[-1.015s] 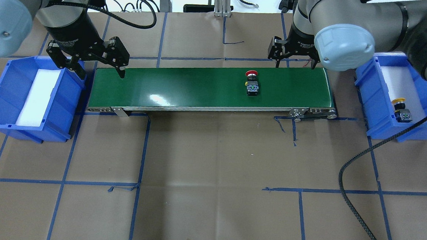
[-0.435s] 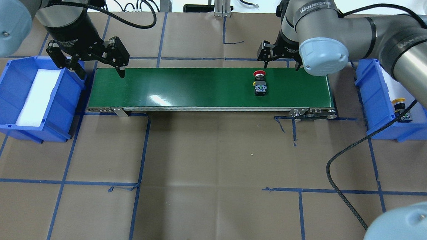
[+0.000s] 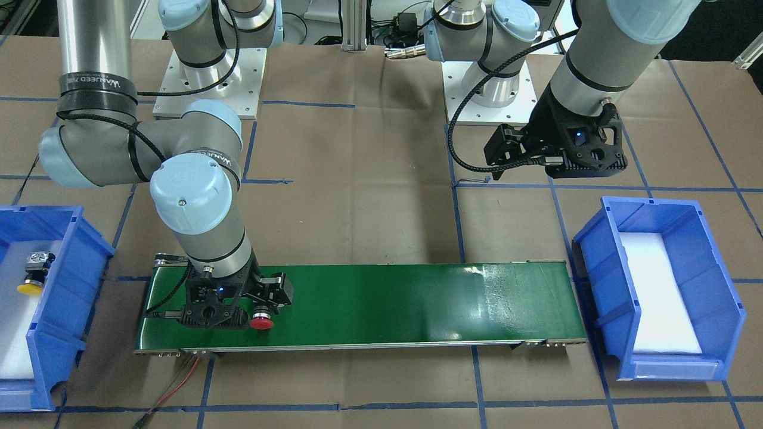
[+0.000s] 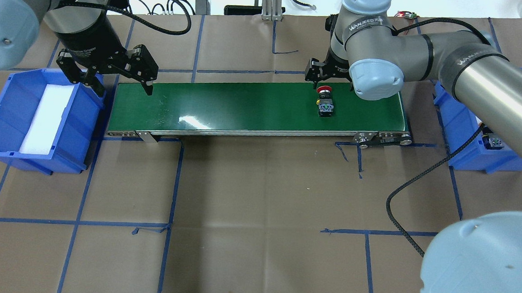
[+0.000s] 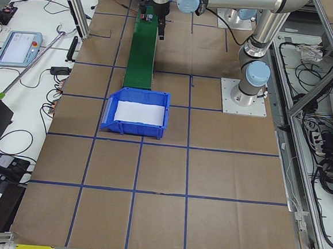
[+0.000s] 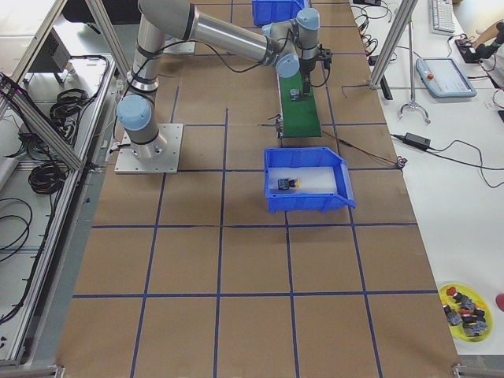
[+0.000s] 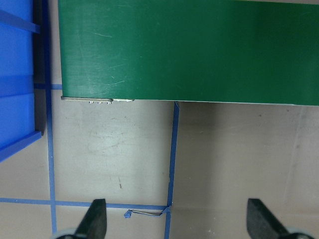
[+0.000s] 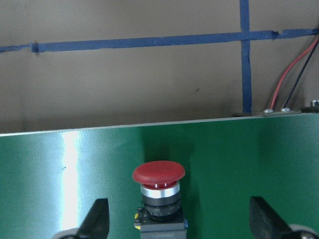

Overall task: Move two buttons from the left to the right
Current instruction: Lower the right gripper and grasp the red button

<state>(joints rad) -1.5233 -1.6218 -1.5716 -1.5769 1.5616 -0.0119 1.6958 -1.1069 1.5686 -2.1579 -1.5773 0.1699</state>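
Observation:
The red button (image 4: 325, 100) lies on its side on the green conveyor belt (image 4: 245, 105) near the belt's right end, cap toward the far edge. My right gripper (image 4: 331, 78) hangs open above it; the right wrist view shows the red button (image 8: 158, 181) between the two spread fingertips (image 8: 97, 219), untouched. The yellow button (image 3: 30, 280) lies in the right blue bin (image 3: 59, 333), also seen as the yellow button (image 6: 285, 185) from the side. My left gripper (image 4: 117, 83) stays open and empty over the brown paper near the belt's left end.
The left blue bin (image 4: 0, 117) holds only a white foam pad and stands beside the belt's left end. A black cable (image 4: 413, 183) trails over the brown paper near the right bin (image 4: 464, 150). Red and black wires (image 8: 286, 84) run off the belt's far right corner.
The red button has travelled to the right along the belt. My right arm has swung left and brought its open gripper over the button. The left arm has not moved.

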